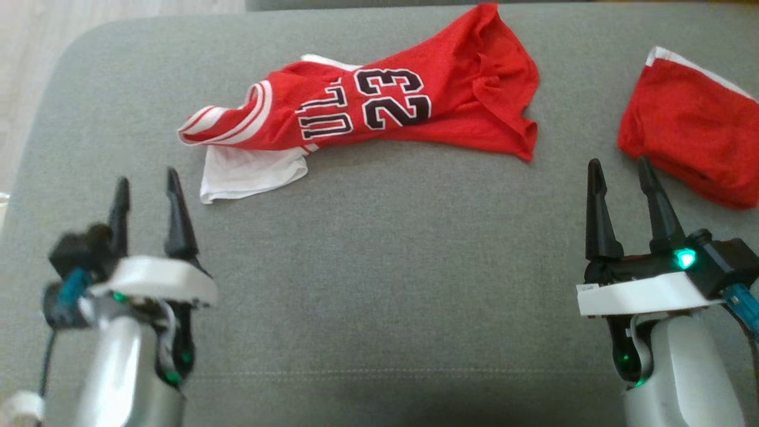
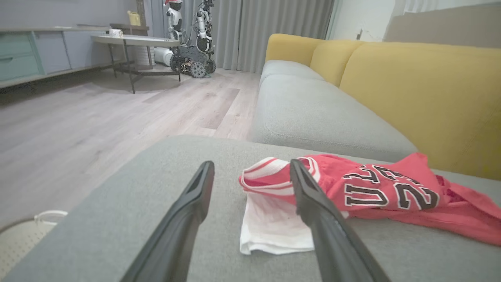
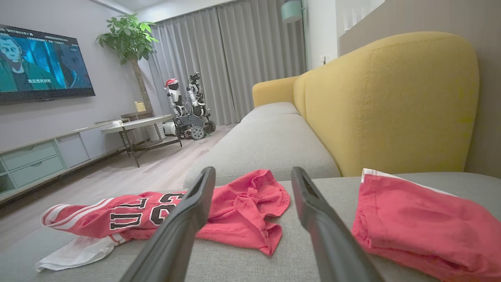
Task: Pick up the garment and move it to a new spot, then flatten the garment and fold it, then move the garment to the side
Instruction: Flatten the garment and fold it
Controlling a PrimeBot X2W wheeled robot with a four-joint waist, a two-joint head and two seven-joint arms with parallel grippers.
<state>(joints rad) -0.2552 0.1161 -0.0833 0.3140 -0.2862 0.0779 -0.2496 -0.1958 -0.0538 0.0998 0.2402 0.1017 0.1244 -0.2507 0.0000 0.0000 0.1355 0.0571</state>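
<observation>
Grey cushion (image 1: 379,284) bearing a crumpled red jersey (image 1: 462,89) at upper centre, left gripper (image 1: 147,178) and right gripper (image 1: 619,163) low in the corners, both parted, empty; best pinched at striped end and bunched hem, lifted evenly.

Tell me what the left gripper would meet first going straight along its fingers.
Probably the white cloth under the striped end of the red jersey; the left wrist view shows it just ahead of the left gripper, between its fingers. Depth is unclear, so it may only graze the edge.
</observation>
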